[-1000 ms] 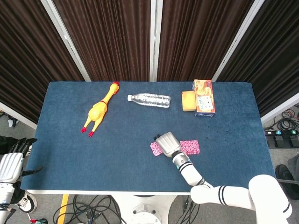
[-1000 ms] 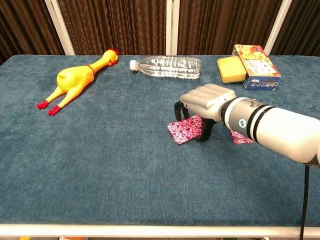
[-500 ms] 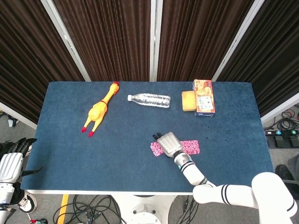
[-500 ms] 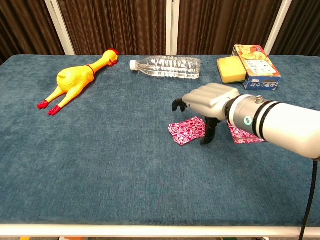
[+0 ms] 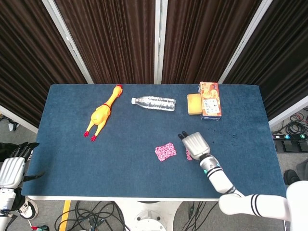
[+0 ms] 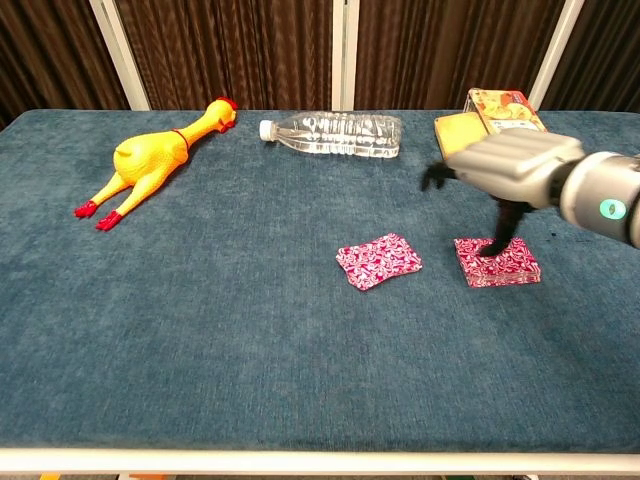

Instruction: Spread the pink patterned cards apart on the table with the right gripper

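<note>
One pink patterned card (image 5: pixel 165 151) (image 6: pixel 378 260) lies flat and uncovered near the middle of the blue table (image 5: pixel 120 159). A second pink pile (image 6: pixel 505 268) lies to its right with a clear gap between them; in the head view only its edge (image 5: pixel 189 155) shows under my right hand. My right hand (image 5: pixel 195 143) (image 6: pixel 512 168) hovers over that right pile with fingers apart, one dark fingertip (image 6: pixel 497 245) reaching down onto it. It holds nothing. My left hand (image 5: pixel 10 167) hangs off the table's left edge, fingers extended and empty.
A yellow rubber chicken (image 5: pixel 102 113) (image 6: pixel 150 158) lies at the back left. A clear water bottle (image 5: pixel 154 103) (image 6: pixel 335 134) lies on its side at the back centre. A yellow sponge (image 5: pixel 194 104) (image 6: pixel 458 138) and an orange box (image 5: pixel 211 100) (image 6: pixel 505 105) stand at the back right.
My right hand has lifted off the left card and swung right over the other pile. The left card now lies uncovered. The left hand has not moved.
</note>
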Robot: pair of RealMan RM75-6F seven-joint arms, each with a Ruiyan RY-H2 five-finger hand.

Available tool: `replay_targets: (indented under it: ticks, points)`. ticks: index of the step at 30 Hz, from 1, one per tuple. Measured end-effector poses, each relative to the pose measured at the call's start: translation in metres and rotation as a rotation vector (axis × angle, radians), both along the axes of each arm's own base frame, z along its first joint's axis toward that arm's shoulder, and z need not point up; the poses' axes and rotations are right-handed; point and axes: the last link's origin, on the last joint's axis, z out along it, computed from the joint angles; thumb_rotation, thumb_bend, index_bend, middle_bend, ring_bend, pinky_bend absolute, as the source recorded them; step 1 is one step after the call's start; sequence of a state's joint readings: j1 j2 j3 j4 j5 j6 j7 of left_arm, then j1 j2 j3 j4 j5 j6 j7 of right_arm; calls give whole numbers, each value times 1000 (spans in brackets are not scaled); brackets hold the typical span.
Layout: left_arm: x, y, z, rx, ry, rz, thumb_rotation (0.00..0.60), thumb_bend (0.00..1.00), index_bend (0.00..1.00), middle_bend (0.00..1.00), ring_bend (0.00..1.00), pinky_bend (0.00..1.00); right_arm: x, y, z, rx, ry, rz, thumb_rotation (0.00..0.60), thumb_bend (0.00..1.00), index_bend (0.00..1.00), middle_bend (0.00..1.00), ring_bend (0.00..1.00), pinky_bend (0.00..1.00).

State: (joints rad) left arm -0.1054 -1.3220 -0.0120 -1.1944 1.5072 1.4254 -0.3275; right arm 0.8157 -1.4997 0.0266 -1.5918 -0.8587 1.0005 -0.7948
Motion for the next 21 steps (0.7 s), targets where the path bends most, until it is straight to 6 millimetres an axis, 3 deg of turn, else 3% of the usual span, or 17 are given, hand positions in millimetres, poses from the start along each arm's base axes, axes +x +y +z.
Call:
replay_targets:
  ticks: [5,21]
  points:
    - [1,1,-2,-4,2,-3,600,31,164,150,63,177,-19,4,6,3,52,-34,600,44,256,223,866,965]
    - [-2,-1,-1,-7,-3,5,600,31,163,150,63,177,-30,-1,-10,8,44,-85,600,35,259,246,866,965]
